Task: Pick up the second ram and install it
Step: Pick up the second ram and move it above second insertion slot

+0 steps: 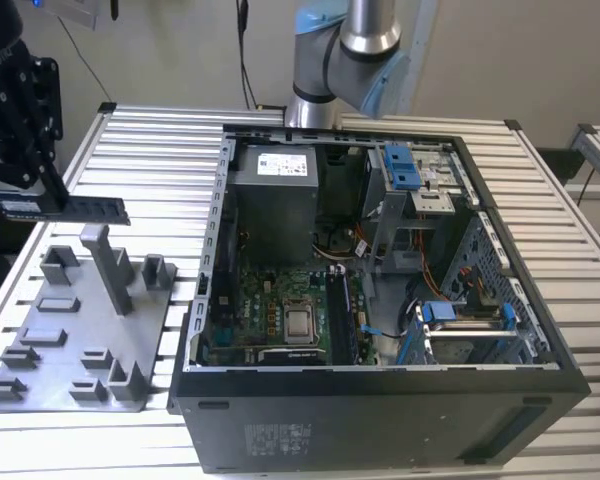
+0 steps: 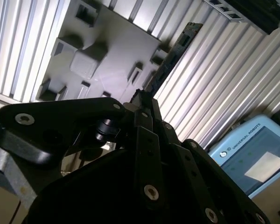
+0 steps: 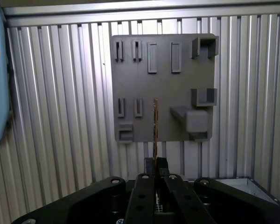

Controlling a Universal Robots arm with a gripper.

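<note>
Because the pincer grips the second ram near its middle only, with the stick jutting out free on both sides, I judge it could pivot or slip in the fingers. A tilted stick might then catch on the grey holder tray beneath it. It might also meet the open computer case, right beside the tray on the counter, crookedly. The pincer is closed to a narrow gap on the ram near its middle, holding it in the air over the tray.

Soft, even light washes the ribbed silver metal counter, glaring pale along its ridges in the second wrist view. The open black computer case stays dim inside.
</note>
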